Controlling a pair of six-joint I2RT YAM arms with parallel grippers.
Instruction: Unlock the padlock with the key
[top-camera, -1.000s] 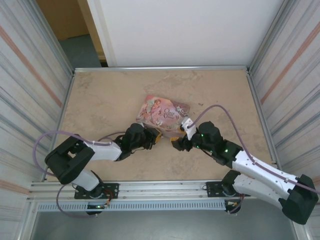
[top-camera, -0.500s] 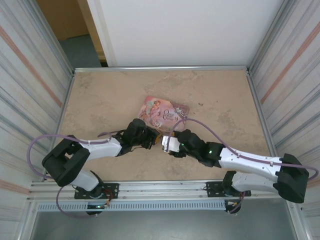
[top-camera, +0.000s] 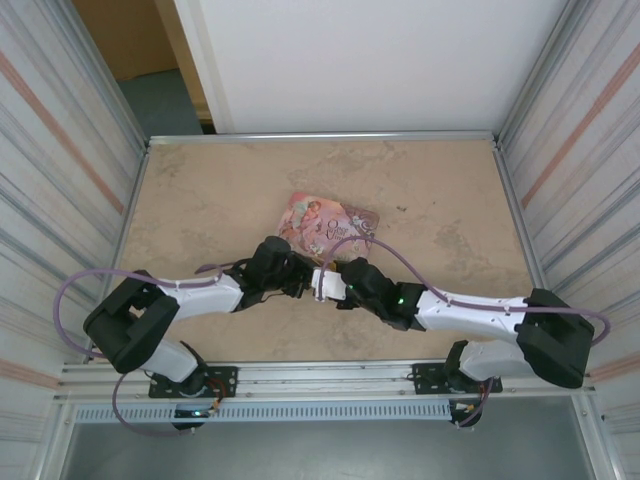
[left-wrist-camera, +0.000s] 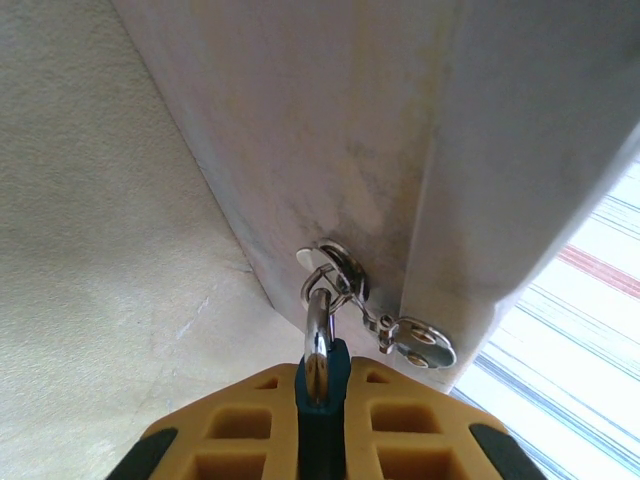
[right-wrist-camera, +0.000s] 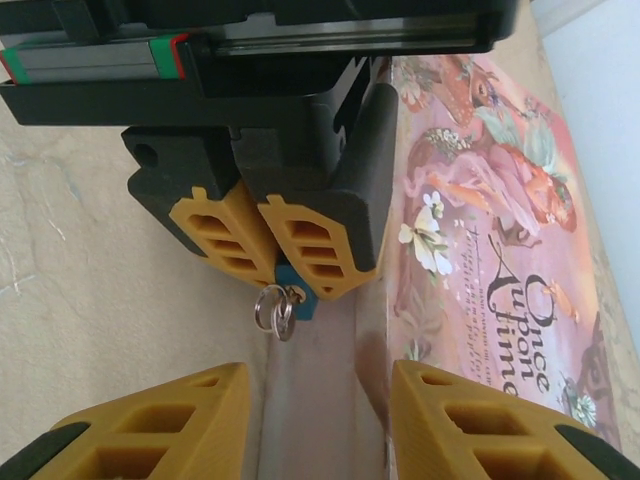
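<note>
Facing each other near the middle of the table (top-camera: 200, 200), the two grippers are seen almost tip to tip, just in front of the near edge of the pink tin (top-camera: 330, 225). The padlock (left-wrist-camera: 323, 420) is held by the L gripper (right-wrist-camera: 290, 282). Its teal body is pinched betw. the yellow fingers (right-wrist-camera: 232, 240), w/ the jaws closed tight on it. In the L wrist view the silver shackle (left-wrist-camera: 317, 345) is seen sticking out past the fingertips. Key rings (left-wrist-camera: 334, 272) are threaded on the shackle, and a small flat silver key (left-wrist-camera: 420, 343) is hung off them, dangling free. Rings and key are seen right up against the tin's pale side wall; actual contact can't be told. The keyhole is hidden by the fingers. The R gripper (right-wrist-camera: 318, 405) is spread wide w/ nothing held betw. its fingers. It is pointed at the padlock, w/ the rings just beyond its fingertips and apart from them. The tin is laid flat w/ the printed lid up, close beside the L gripper.
</note>
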